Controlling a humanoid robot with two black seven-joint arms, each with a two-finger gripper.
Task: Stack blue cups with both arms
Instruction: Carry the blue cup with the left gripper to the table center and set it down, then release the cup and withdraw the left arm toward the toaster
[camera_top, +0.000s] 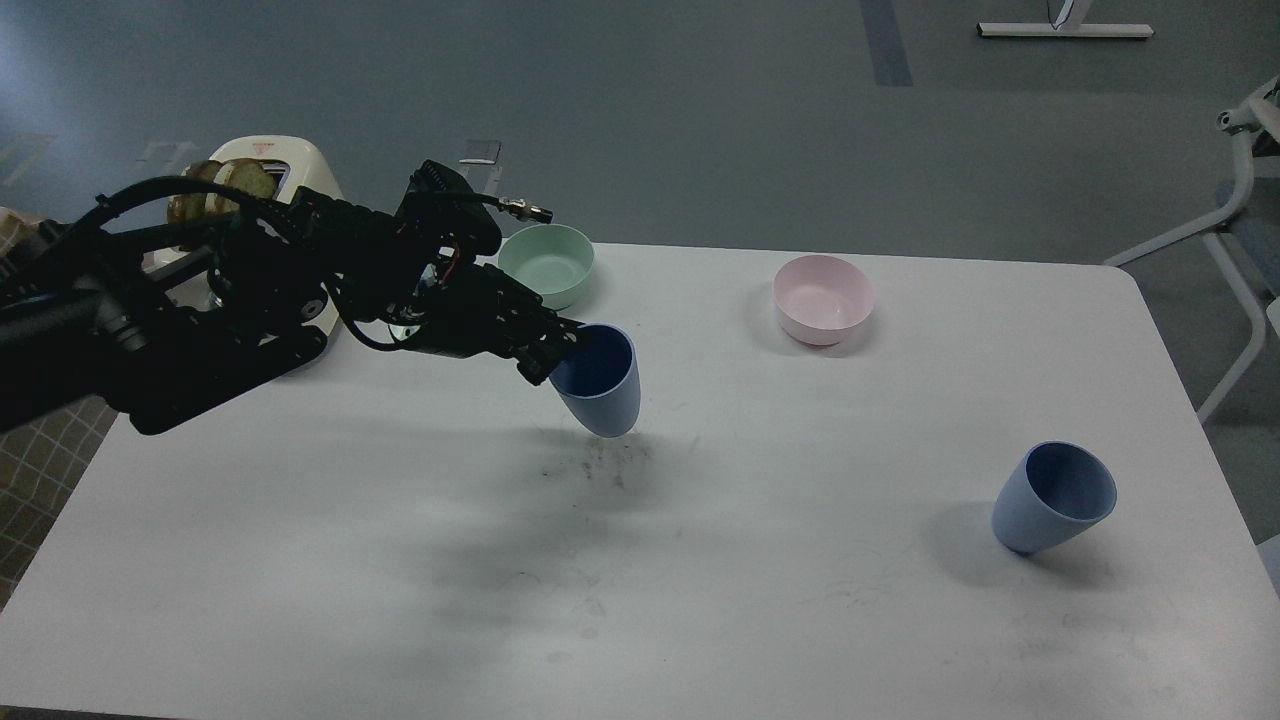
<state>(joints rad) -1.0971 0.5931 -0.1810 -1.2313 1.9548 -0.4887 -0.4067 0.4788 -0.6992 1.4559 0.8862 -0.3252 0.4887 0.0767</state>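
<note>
My left gripper (563, 348) is shut on the rim of a periwinkle-blue cup (603, 385) and holds it upright above the middle of the white table (700, 560), mouth up. Its shadow falls on the tabletop below. The second blue cup (1050, 499) stands on the table at the right. My left arm (240, 300) reaches in from the left across the table. My right arm and gripper are out of view.
A cream toaster (285, 170) with toast stands at the back left, partly hidden by my arm. A mint-green bowl (546, 264) and a pink bowl (823, 298) sit along the back. Dark smudges (610, 465) mark the table's middle. A white chair frame (1240, 230) stands at the right.
</note>
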